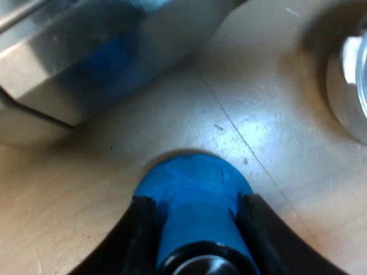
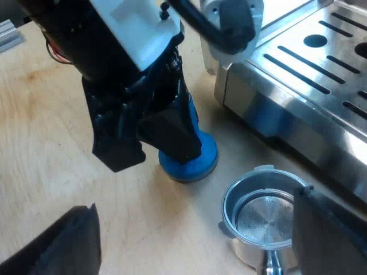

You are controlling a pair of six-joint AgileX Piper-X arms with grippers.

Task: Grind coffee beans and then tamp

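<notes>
A blue tamper [image 1: 195, 189] stands upright on the wooden table, close to the espresso machine's steel base [image 1: 86, 63]. My left gripper [image 1: 195, 201] is shut on the tamper, one black finger pressed against each side of it. From the right wrist view, the left gripper [image 2: 166, 137] comes down over the tamper [image 2: 192, 157], whose round foot rests on the table. The metal holder [image 2: 261, 215] lies beside the tamper, basket up, showing bare metal with a few dark specks. My right gripper [image 2: 194, 206] hangs open above the table, one finger [image 2: 327, 229] close by the holder's basket.
The espresso machine's slotted steel drip tray [image 2: 321, 57] runs along beside the holder and tamper. The holder's basket rim [image 1: 358, 69] also lies close to the tamper in the left wrist view. Bare wooden table [image 2: 46, 132] stretches away from the machine.
</notes>
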